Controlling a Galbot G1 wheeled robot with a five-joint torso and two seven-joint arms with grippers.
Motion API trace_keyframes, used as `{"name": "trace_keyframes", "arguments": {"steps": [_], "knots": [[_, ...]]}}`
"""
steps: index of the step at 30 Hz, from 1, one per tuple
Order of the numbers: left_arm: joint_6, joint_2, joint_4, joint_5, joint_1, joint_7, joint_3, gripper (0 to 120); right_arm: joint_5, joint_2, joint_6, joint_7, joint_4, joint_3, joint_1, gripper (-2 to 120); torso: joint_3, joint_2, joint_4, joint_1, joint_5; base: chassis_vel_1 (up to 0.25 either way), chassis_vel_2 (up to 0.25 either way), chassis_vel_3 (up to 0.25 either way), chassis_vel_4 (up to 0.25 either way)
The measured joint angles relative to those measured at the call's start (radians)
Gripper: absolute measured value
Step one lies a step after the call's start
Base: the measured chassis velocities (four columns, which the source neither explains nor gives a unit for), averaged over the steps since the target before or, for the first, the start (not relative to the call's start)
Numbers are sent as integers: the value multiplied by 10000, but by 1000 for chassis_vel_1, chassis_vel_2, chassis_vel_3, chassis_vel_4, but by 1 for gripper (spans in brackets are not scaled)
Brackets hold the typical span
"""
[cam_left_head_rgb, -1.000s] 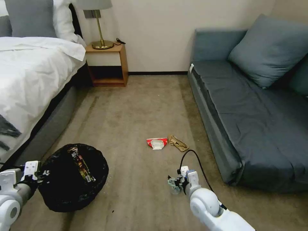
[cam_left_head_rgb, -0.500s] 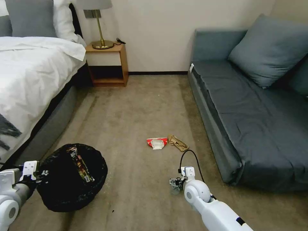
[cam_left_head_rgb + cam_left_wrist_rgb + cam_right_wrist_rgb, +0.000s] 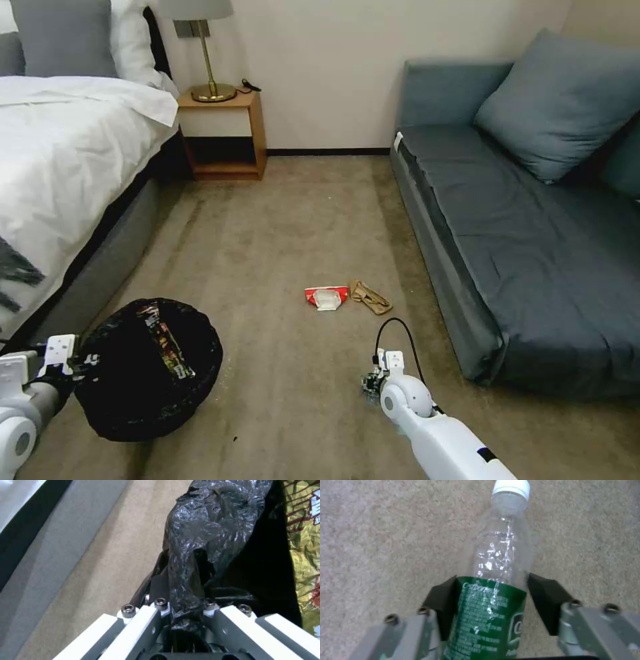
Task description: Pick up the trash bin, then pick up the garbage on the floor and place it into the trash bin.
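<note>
The trash bin (image 3: 148,370), round and lined with a crinkled black bag, is at the lower left near the bed. My left gripper (image 3: 73,363) is shut on the bag at its rim (image 3: 186,587). A yellow-gold snack wrapper (image 3: 167,340) lies inside the bin. My right gripper (image 3: 372,381) is low over the carpet, its black pads (image 3: 441,602) closing around the green label of the clear bottle (image 3: 496,562), white cap pointing away. A red-and-white packet (image 3: 327,297) and tan crumpled paper (image 3: 371,298) lie on the floor just beyond.
A bed (image 3: 60,173) runs along the left and a blue-grey sofa (image 3: 520,227) along the right. A wooden nightstand (image 3: 223,133) with a lamp stands at the back wall. Open carpet (image 3: 293,213) lies between them.
My right arm has turned and swung in, bringing the open gripper slightly right and down to the bottle. The bin and the left gripper have hardly moved.
</note>
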Motion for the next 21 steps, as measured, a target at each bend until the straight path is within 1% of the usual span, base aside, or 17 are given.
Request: {"name": "trace_keyframes", "arguments": {"steps": [2,3,6,8,10,15,18,19,21], "knots": [[0,0,-7,-1,1,1,-1,3,-26,-42,13,-34,19,-6,-5,40,0,0,0,0,0,0,0,0,0],[0,0,-7,-1,1,1,-1,3,-26,-42,13,-34,19,-6,-5,40,0,0,0,0,0,0,0,0,0],[0,-6,-40,-5,2,1,-1,3,-78,-97,25,-84,45,-35,-16,31,0,0,0,0,0,0,0,0,0],[0,-7,-42,-6,2,1,-1,3,-96,-103,29,-94,45,-38,-19,30,-1,0,0,-1,0,0,0,0,0],[0,-15,-48,-8,15,1,-1,3,-187,-128,69,-148,49,-37,-57,23,0,0,0,-1,0,0,0,0,0],[0,-21,-55,-11,20,1,-1,3,-210,-179,143,-206,134,19,-127,22,0,0,0,-1,2,0,0,0,0],[0,-23,-56,-17,20,1,0,3,-181,-277,269,-253,461,98,-233,22,1,0,-2,0,3,0,0,0,0],[0,-24,-57,-23,20,2,0,3,-184,-354,366,-296,704,119,-281,22,0,0,-2,-1,3,0,0,0,0],[0,-37,-57,-49,16,1,12,3,-489,-637,1034,-442,1538,30,-413,22,0,-1,-1,0,2,0,0,0,0]]}}
